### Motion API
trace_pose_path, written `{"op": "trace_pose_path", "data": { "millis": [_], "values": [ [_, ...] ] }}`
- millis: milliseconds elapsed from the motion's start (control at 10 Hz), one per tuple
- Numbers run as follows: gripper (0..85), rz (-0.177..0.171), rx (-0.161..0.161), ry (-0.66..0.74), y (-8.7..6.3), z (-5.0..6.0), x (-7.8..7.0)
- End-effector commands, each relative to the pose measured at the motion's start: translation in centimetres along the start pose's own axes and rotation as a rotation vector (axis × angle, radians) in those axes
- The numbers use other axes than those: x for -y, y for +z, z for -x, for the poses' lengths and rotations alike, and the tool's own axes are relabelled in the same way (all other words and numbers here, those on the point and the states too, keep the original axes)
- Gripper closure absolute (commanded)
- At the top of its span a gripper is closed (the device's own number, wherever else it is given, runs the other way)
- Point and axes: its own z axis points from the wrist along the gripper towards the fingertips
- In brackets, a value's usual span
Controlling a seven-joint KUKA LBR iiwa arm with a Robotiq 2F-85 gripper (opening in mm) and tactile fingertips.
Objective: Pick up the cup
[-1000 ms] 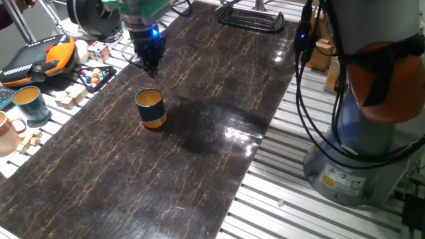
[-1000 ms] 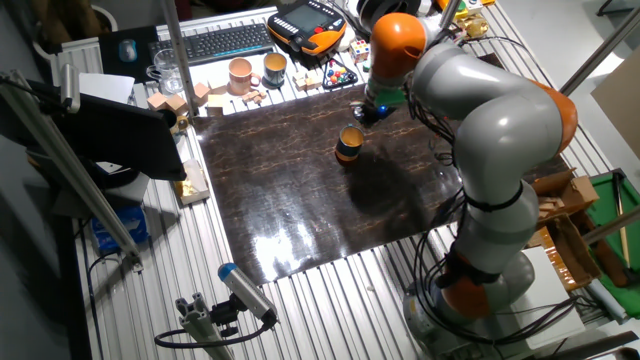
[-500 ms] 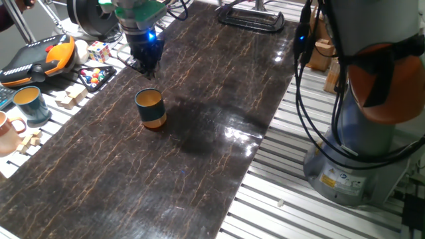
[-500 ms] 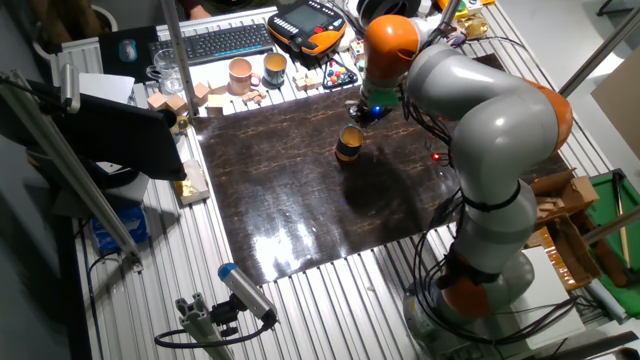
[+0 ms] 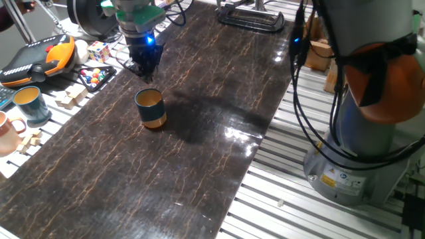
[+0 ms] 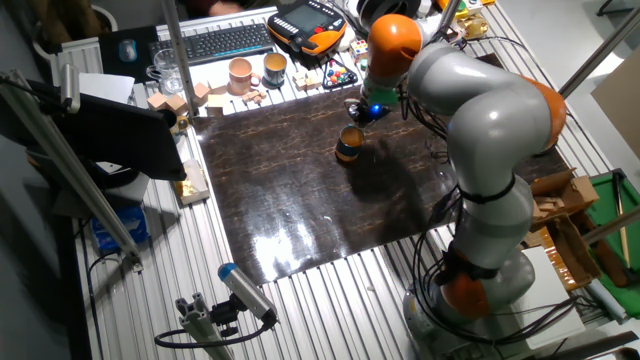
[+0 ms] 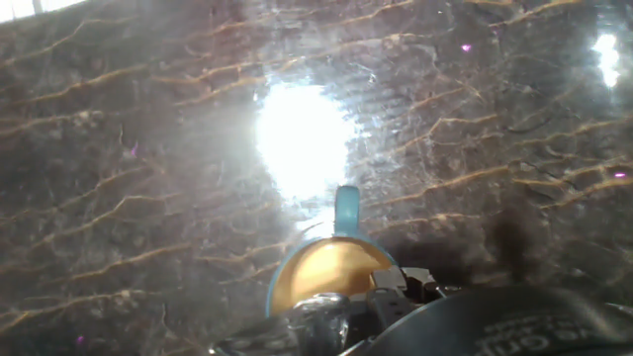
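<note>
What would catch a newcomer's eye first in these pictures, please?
Most likely the big grey and orange arm bending over the dark marbled table. Next, the lone cup standing upright near the table's middle, dark blue with an orange base, with the gripper and its blue light hovering just above and beyond it. In the hand view, a bright glare on the tabletop sits right behind the cup's yellow inside.
</note>
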Motion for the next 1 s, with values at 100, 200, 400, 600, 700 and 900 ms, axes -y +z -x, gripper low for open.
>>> {"op": "trace_pose_path", "data": {
  "millis": [100,200,400,600,700,900],
  "values": [
    [84.3,0.008,-0.016,0.012,0.6,0.2,-0.3],
    [84.3,0.005,-0.014,0.017,0.4,0.2,-0.4],
    [84.3,0.013,-0.014,0.023,0.1,0.6,-0.5],
    [84.3,0.021,-0.007,0.039,0.7,1.0,-1.3],
    [84.3,0.018,-0.005,0.043,1.0,1.1,-1.4],
    [84.3,0.021,-0.005,0.048,1.1,1.2,-1.6]
  ]
}}
